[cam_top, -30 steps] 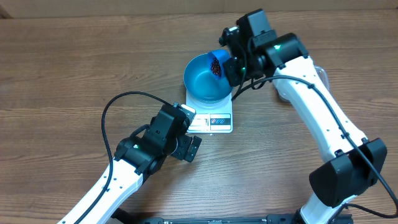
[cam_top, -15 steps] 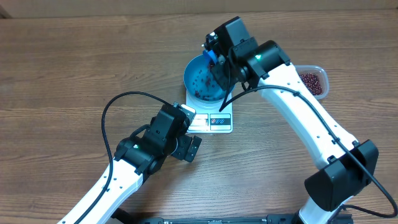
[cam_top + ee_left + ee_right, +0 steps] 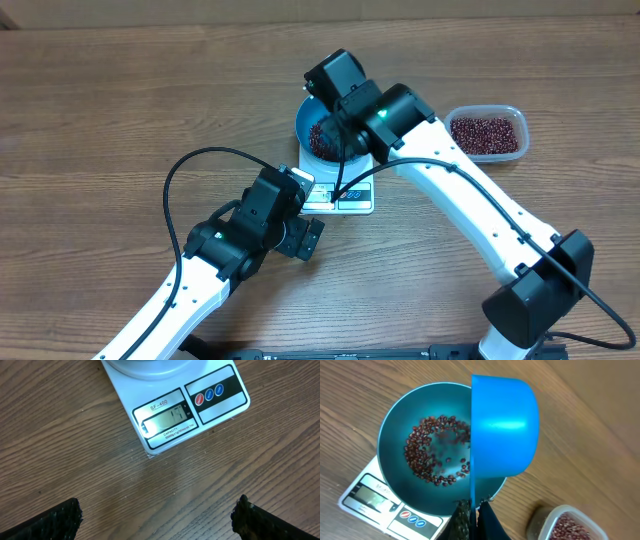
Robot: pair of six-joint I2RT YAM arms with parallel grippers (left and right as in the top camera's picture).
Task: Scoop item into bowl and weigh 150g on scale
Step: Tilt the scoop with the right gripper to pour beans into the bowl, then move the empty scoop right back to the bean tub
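While the right gripper (image 3: 474, 512) pinched the handle of the scoop (image 3: 505, 430) tight, the scoop hung tipped on its side above the scale (image 3: 175, 405). The bowl (image 3: 390, 435) sat on the scale, with beans (image 3: 422, 455) scattered in a loose ring across its bottom, some of them blurred. More beans filled the tub (image 3: 487, 133), well to the right of the scale. The left gripper (image 3: 157, 520) hovered near the scale's front edge, jaws spread wide, holding nothing.
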